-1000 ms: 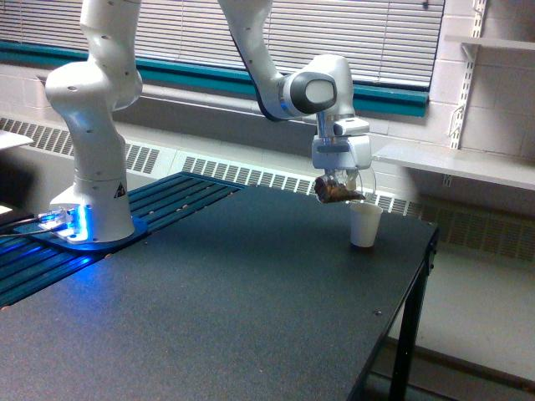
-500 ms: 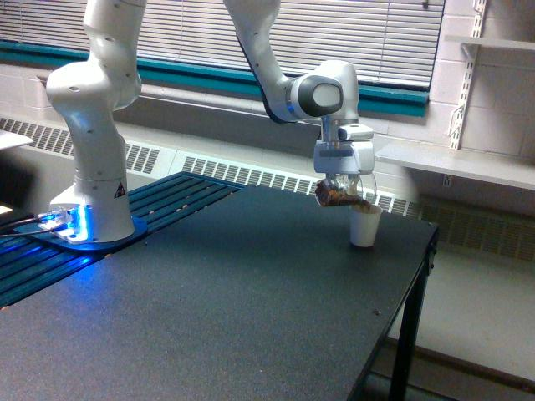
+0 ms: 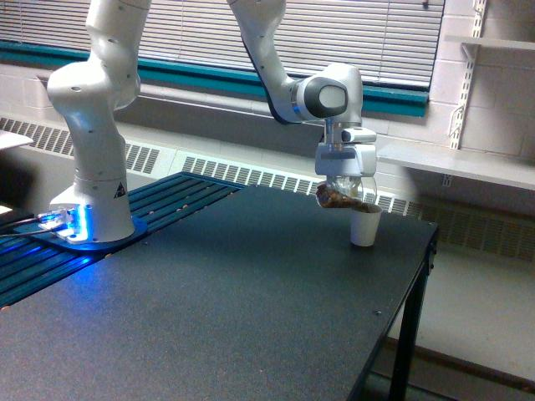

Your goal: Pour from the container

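Item: clear cup (image 3: pixel 341 195) with brown granular fill, tilted, hanging just above and to the exterior view's left of the white paper cup (image 3: pixel 364 225), which stands on the black table (image 3: pixel 251 301). Your gripper (image 3: pixel 343 177) has its fingers pinched on the clear cup's upper wall. Handling, as you should judge it: light, thin-walled, likely smooth; grip the wall gently near the rim, since squeezing could deform it

arm: reaching toward the exterior view's right | wrist: roughly level | gripper (image 3: pixel 343 185): clamped, fingers roughly level
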`<action>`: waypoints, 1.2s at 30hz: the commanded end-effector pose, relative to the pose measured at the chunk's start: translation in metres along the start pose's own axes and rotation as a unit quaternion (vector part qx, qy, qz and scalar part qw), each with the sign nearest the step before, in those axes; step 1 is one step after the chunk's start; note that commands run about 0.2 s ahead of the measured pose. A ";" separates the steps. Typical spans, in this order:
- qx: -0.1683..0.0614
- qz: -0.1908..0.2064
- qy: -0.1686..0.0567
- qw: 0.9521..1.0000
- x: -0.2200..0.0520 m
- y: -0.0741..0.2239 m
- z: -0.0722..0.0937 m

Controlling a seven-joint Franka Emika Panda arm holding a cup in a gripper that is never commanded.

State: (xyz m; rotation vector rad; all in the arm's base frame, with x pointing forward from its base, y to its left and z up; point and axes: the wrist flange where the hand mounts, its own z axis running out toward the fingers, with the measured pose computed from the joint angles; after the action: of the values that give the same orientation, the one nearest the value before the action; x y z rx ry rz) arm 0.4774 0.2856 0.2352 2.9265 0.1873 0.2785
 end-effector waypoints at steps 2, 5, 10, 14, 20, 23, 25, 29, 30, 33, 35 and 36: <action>-0.008 -0.006 0.003 1.000 0.004 -0.004 -0.004; -0.010 -0.007 0.001 1.000 0.005 -0.004 -0.003; -0.016 -0.008 -0.004 1.000 0.006 -0.004 -0.002; -0.019 -0.011 -0.006 1.000 0.007 -0.005 -0.002; -0.022 -0.011 -0.008 1.000 0.010 -0.005 -0.003; -0.023 -0.014 -0.009 1.000 0.011 -0.005 -0.004; -0.024 -0.016 -0.009 1.000 0.012 -0.005 -0.005; -0.026 -0.018 -0.012 0.999 0.014 -0.005 -0.007; -0.027 -0.019 -0.012 0.999 0.015 -0.005 -0.007; -0.029 -0.022 -0.014 0.999 0.016 -0.006 -0.007; -0.031 -0.025 -0.016 0.999 0.016 -0.006 -0.008; -0.031 -0.025 -0.017 0.999 0.017 -0.006 -0.008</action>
State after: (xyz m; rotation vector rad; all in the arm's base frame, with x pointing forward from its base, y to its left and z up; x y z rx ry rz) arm 0.4906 0.2899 0.2417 2.8666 0.1998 0.2340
